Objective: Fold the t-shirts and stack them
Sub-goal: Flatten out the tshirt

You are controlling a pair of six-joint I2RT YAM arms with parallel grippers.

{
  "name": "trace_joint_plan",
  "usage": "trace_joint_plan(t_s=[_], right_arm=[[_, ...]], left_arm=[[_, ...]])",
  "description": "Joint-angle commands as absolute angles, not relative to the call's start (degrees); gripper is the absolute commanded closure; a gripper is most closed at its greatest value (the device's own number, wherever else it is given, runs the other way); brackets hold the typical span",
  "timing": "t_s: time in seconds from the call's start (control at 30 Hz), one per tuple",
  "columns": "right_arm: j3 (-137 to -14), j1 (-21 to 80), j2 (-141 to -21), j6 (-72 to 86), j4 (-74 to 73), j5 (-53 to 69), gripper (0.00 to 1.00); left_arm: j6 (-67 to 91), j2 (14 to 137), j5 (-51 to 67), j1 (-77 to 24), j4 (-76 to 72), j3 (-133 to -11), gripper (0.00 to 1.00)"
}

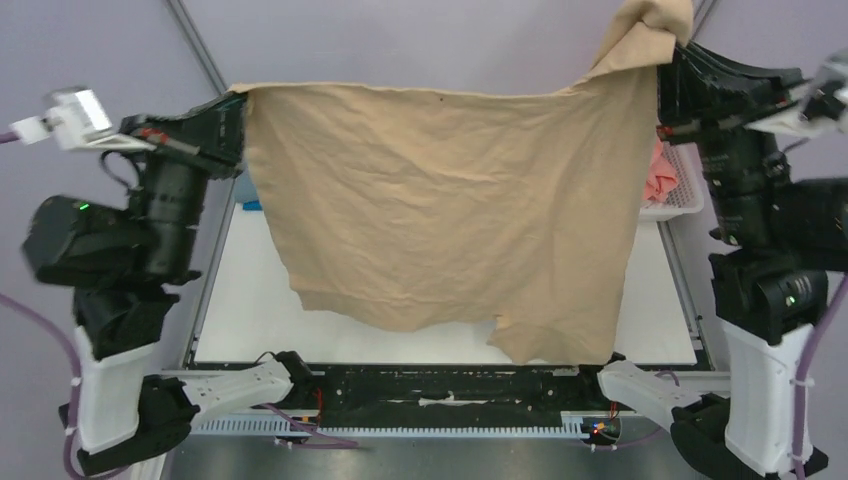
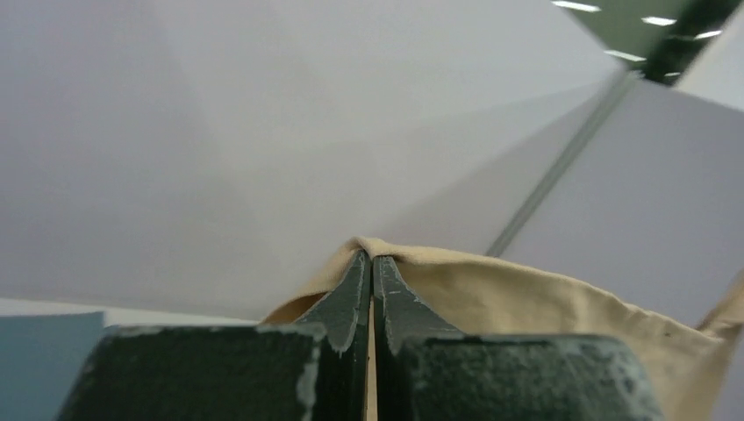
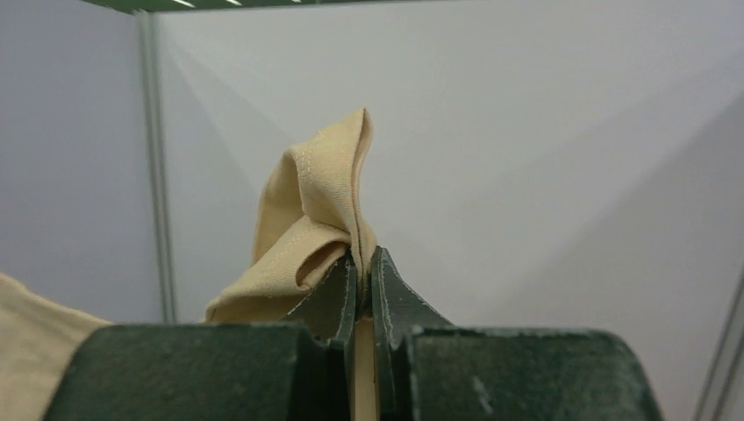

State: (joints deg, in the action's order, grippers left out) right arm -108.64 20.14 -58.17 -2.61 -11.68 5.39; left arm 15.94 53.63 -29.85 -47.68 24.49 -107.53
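Note:
The tan t-shirt [image 1: 440,210] hangs spread in the air between my two grippers, high above the white table [image 1: 250,300]. My left gripper [image 1: 238,110] is shut on its upper left corner; in the left wrist view the tan cloth [image 2: 526,294] is pinched between the closed fingers [image 2: 372,263]. My right gripper [image 1: 668,60] is shut on the upper right corner, where a bunched flap of tan cloth [image 3: 307,219] sticks up above the fingertips [image 3: 363,259]. A coral-pink shirt [image 1: 660,175] lies in the basket at the right. A grey-blue shirt shows partly at the table's left edge, behind the tan one.
A white perforated basket [image 1: 680,200] stands at the table's right edge, partly behind the right arm. A small bit of blue [image 1: 250,205] shows at the table's left edge behind the hanging shirt. The black front rail [image 1: 450,385] runs between the arm bases.

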Motion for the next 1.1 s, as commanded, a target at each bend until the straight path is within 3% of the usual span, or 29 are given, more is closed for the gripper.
trace_joint_plan(t_s=[0.0,0.07,0.33,0.6,0.67,0.73,0.77,0.8,0.83,0.87,0.9,0.93,1.07], right_arm=[[-106.2,20.1,-67.7,-4.3,-14.1,-10.4,1.0],[-106.2,20.1,-73.1,-5.4,-16.8,-16.9,1.0],[-99.1,20.1,-95.1,-5.0,-17.2,-23.0,1.0],[-102.3,19.8,-118.8,-1.8,-11.9,-20.4,0.95],[-105.1,19.6,-123.6,-0.4,-11.1,-20.8,0.83],[-107.6,19.2,-127.6,0.7,-8.8,-19.9,0.75],[-108.5,18.8,-129.4,1.9,-7.3,-19.3,0.7],[-110.4,18.3,-131.2,2.5,-7.0,-17.8,0.64],[-112.0,17.8,-132.3,3.2,-7.1,-16.0,0.52],[-113.4,17.2,-133.0,3.7,-6.9,-14.0,0.33],[-114.2,16.6,-133.1,3.9,-6.9,-11.9,0.15],[-114.2,16.0,-132.4,4.5,-6.7,-11.2,0.03],[-104.9,14.4,-124.8,4.5,-1.7,-2.8,0.02]], left_arm=[[7.3,65.0,-53.5,-47.4,20.4,-101.7,0.98],[6.4,69.8,-59.2,-44.2,17.4,-98.2,0.98],[22.0,95.5,-45.4,-25.6,25.8,-94.6,0.98],[24.6,122.8,-43.2,-19.5,32.9,-109.1,0.98],[25.1,127.3,-44.2,-18.5,35.3,-113.6,0.96],[26.5,130.5,-44.8,-17.2,37.9,-117.2,0.89],[27.1,131.3,-44.6,-16.6,38.9,-118.4,0.75],[27.3,131.7,-43.8,-16.0,39.2,-119.1,0.54],[27.5,131.7,-42.6,-15.6,39.4,-119.4,0.34],[27.3,131.4,-41.4,-15.4,39.4,-119.5,0.25],[27.0,130.9,-40.1,-15.4,39.3,-119.6,0.22],[26.7,130.1,-38.9,-15.4,39.1,-119.5,0.21],[27.0,125.7,-31.7,-15.7,39.0,-117.7,0.19]])
